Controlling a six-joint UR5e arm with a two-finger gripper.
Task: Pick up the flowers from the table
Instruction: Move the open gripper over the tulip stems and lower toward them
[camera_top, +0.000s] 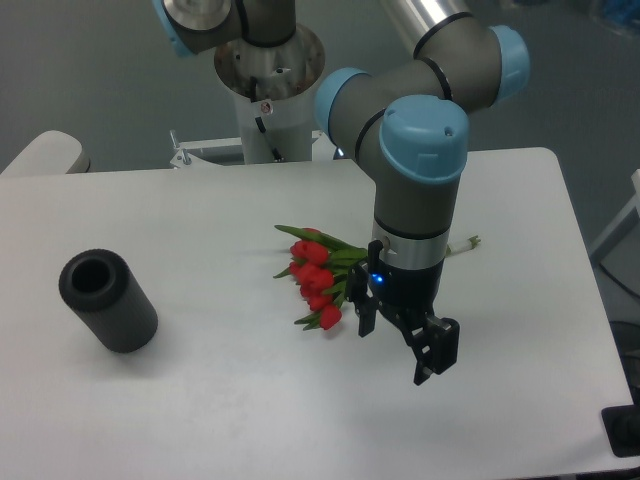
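Note:
The flowers (316, 275), a small bunch of red tulips with green leaves, lie on the white table (200, 400) near its middle. Their red heads point left and toward the front. The stems run right behind my arm, and the pale stem ends (466, 243) show on its far side. My gripper (400, 343) hangs just right of the red heads, over where the stems pass. It is open, fingers spread wide, with one finger (365, 318) beside the blooms and the other (437, 358) nearer the front. Nothing is held between them.
A dark grey hollow cylinder (108, 300) stands upright on the table's left side. The arm's base (270, 75) stands at the table's back edge. Dark floor surrounds the table, and a black object (625, 430) sits at the right edge.

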